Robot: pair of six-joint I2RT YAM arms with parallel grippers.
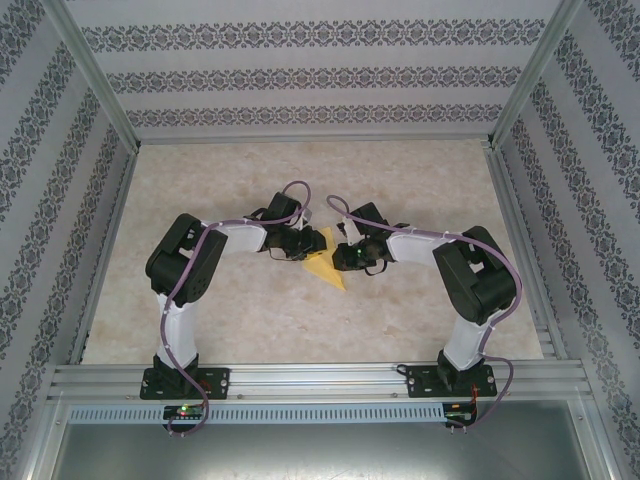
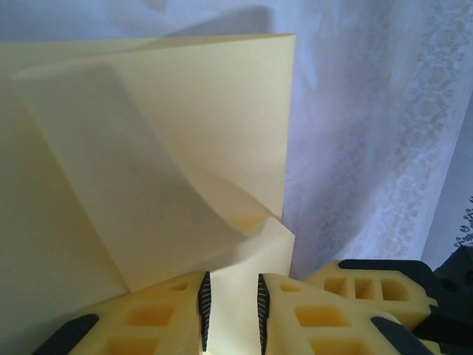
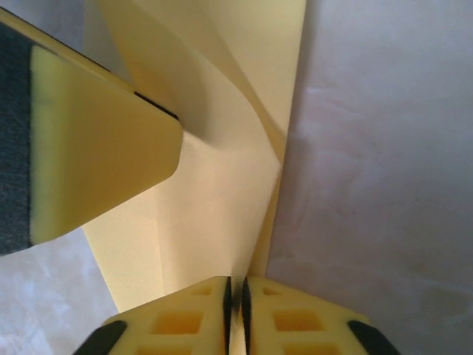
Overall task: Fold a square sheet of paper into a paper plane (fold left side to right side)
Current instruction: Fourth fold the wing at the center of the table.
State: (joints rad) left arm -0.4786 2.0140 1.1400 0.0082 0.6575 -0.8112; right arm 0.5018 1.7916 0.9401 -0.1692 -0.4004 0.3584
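Note:
The yellow-orange sheet of paper (image 1: 326, 266) is partly folded and lying on the floor at the centre, between both arms. My right gripper (image 1: 346, 257) is shut on one folded edge, and the thin paper (image 3: 214, 207) runs straight into its closed pads (image 3: 235, 307). My left gripper (image 1: 303, 245) stands slightly open. Its pads (image 2: 230, 310) sit apart with a curled flap of the paper (image 2: 185, 148) in and above the gap. One left finger (image 3: 103, 148) presses against the sheet in the right wrist view.
The beige marbled floor (image 1: 250, 310) spreads around the arms. Patterned walls (image 1: 320, 80) and aluminium frame posts (image 1: 95, 75) box it in. A metal rail (image 1: 320, 380) carries both arm bases at the near edge.

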